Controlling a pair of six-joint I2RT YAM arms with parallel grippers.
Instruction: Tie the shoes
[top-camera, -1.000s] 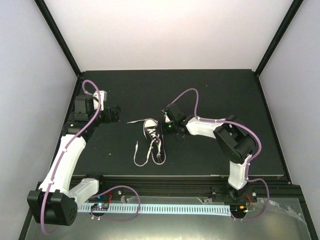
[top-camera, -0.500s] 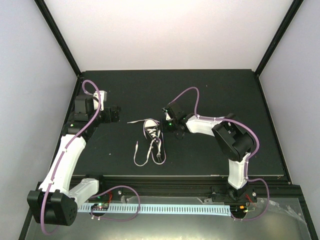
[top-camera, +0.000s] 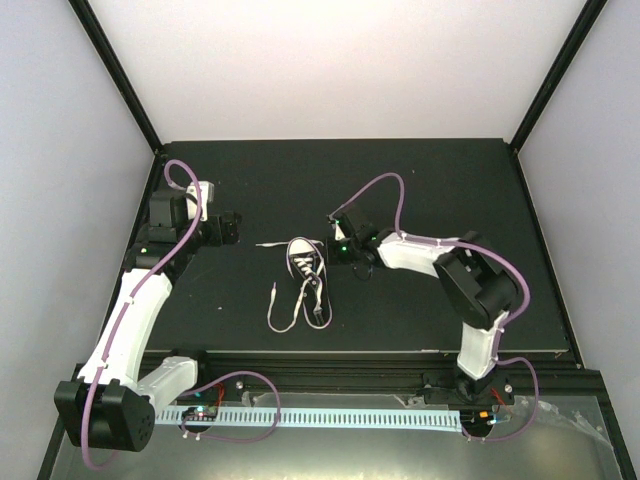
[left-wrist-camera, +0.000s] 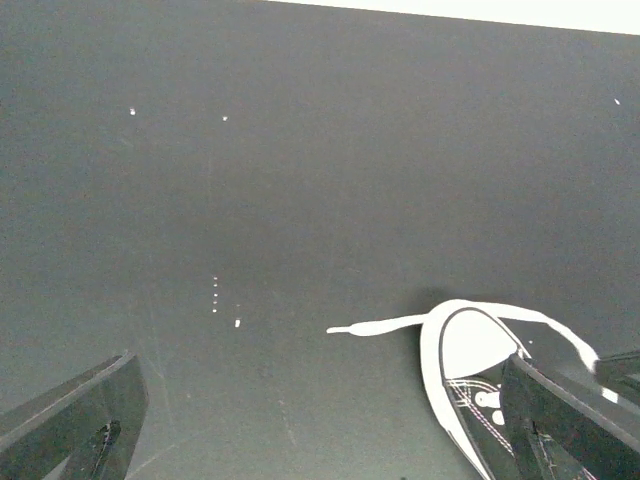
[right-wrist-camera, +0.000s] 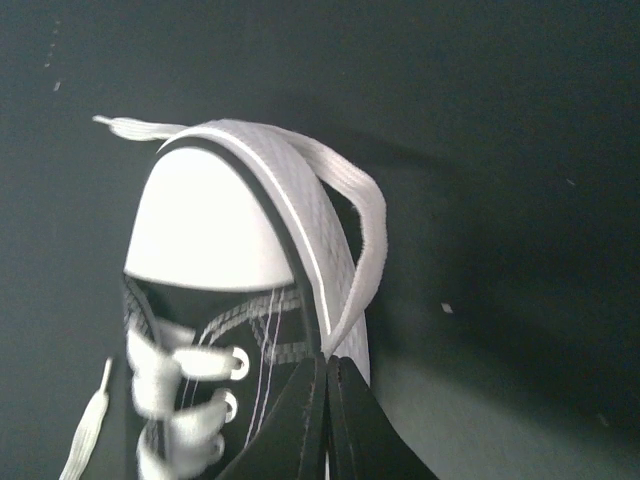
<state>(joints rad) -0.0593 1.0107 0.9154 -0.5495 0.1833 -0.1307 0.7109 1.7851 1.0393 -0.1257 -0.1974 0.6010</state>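
Observation:
The black sneaker with a white toe cap lies mid-table, toe pointing away from the arms. Its white laces trail toward the near edge, and one lace end lies to the left of the toe. My right gripper is at the shoe's right side, shut on a white lace that wraps round the toe cap; the pinch shows in the right wrist view. My left gripper is open and empty, left of the shoe. The shoe and the lace end show in the left wrist view.
The black mat covers the table, framed by black corner posts and pale walls. A rail with cables runs along the near edge by the arm bases.
My right arm's elbow has shifted a little to the right while the gripper stays shut on the lace beside the shoe. The left arm and the shoe have not moved.

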